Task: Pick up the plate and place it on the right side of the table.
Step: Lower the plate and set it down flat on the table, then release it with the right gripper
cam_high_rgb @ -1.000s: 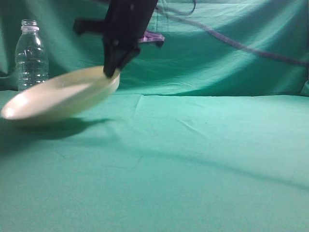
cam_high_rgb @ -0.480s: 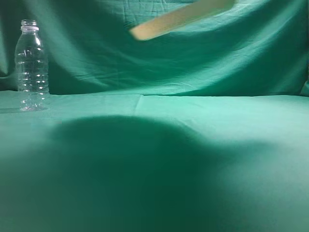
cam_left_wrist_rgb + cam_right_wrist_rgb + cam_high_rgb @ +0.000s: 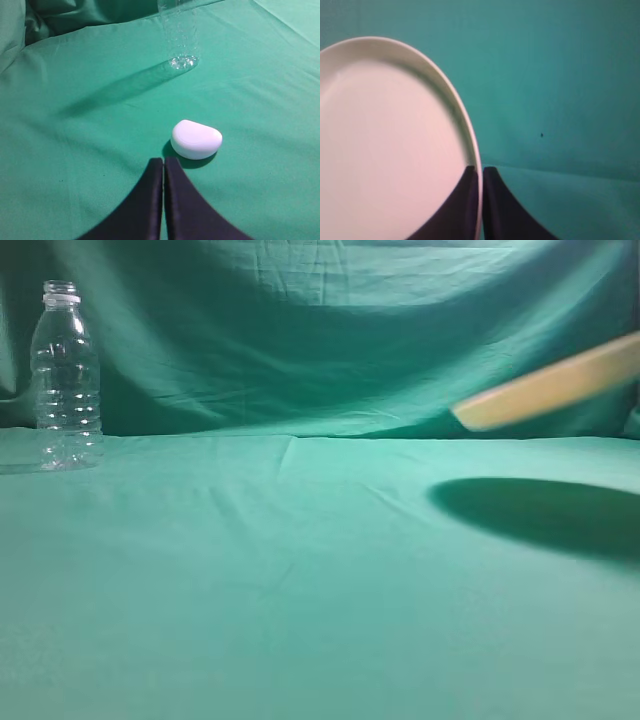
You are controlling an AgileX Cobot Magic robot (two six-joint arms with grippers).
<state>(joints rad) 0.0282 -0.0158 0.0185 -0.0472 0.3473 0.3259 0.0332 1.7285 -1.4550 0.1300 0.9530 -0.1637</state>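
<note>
From the exterior view, the cream-yellow plate [image 3: 550, 390] hangs in the air at the far right, tilted with its right edge higher and running out of the picture, blurred, and casting a dark oval shadow on the green cloth desk [image 3: 300, 580] below it. It is well clear of the cloth, so the lifting is done and the plate is over the right side, but setting it down and letting go are left, by my reckoning. The clear ribbed bottle [image 3: 66, 380] stands upright far off at the left, well apart from all this; neither arm shows here. In the left wrist view, the left gripper [image 3: 163, 170] has its fingers pressed together on nothing, poised above the cloth just short of a small white rounded object [image 3: 196, 139] that I cannot name, with the base of the bottle [image 3: 181, 45] beyond it. In the right wrist view, the right gripper [image 3: 481, 175] has its fingers clamped on the raised rim of the plate [image 3: 385, 145], one inside and one outside, the pale dish filling the left of the picture against green cloth. The hold is only at the rim, so I would guess the lowering wants care.
</note>
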